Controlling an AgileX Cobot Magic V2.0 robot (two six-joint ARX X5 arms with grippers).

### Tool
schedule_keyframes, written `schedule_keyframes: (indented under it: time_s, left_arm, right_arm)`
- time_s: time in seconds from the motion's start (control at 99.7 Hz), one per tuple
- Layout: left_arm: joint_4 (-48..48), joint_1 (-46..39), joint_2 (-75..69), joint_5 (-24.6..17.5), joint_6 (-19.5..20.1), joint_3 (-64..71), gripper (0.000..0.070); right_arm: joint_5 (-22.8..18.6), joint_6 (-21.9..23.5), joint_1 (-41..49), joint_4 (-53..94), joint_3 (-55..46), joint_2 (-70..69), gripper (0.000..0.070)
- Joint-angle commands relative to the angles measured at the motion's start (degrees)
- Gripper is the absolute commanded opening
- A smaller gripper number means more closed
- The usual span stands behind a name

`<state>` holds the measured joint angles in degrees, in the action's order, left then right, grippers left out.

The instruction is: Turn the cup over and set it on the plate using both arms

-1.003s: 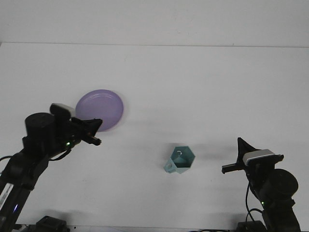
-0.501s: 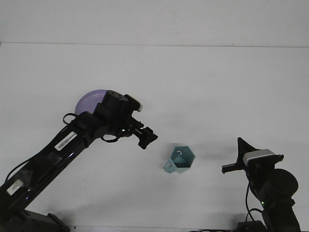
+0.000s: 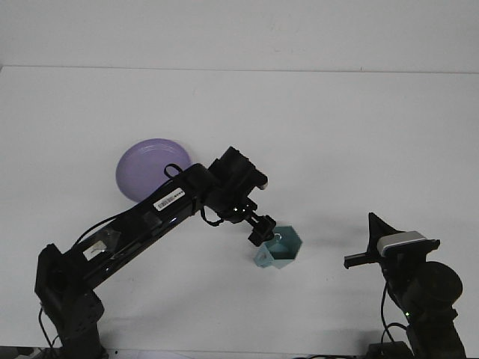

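On the white table (image 3: 337, 134), a lavender plate (image 3: 142, 168) lies at the left, partly covered by the left arm (image 3: 150, 217) stretched diagonally across it. The left gripper (image 3: 262, 230) sits at the rim of the teal cup (image 3: 281, 248), which lies tipped on its side near the table's middle, well apart from the plate; whether its fingers are spread or pinching the rim cannot be told. At the far right, the right gripper (image 3: 370, 243) hangs clear of the cup, fingers spread.

A plain white table (image 3: 337, 127) spans the view beneath a pale wall (image 3: 239, 30).
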<state>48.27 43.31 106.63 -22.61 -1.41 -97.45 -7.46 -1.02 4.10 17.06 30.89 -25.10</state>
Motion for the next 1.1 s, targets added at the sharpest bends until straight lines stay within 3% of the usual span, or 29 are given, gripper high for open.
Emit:
schedule_keyframes:
  time_s: [0.0, 0.602, 0.652, 0.692, 0.802, 1.093]
  left_arm:
    - [0.09, 0.87, 2.12, 0.59, 0.57, -1.53, 0.0557]
    - [-4.44, 4.35, 9.73, 2.78, -1.55, -1.53, 0.0546]
    - [-4.72, 4.48, 9.97, 3.15, -1.92, -1.53, 0.051]
    - [-4.87, 4.76, 9.99, 3.17, -1.81, -1.53, 0.0421]
    - [-5.84, 5.49, 9.99, 3.15, -1.14, -1.57, 0.0]
    - [-2.62, 5.62, 9.99, 3.3, -0.94, -3.78, 0.0012]
  right_arm:
    - [0.02, 1.01, 0.04, -0.76, 0.13, 0.02, 0.0]
    - [-0.02, 1.27, 0.07, -0.7, 0.13, -0.02, 0.0]
    - [-0.02, 1.27, 0.04, -0.7, 0.13, -0.02, 0.0]
    - [-0.02, 1.27, 0.07, -0.68, 0.13, -0.02, 0.0]
    - [-0.02, 1.27, 0.04, -0.68, 0.13, -0.02, 0.0]
    - [0.0, 1.25, 0.04, -0.37, 0.13, -0.02, 0.0]
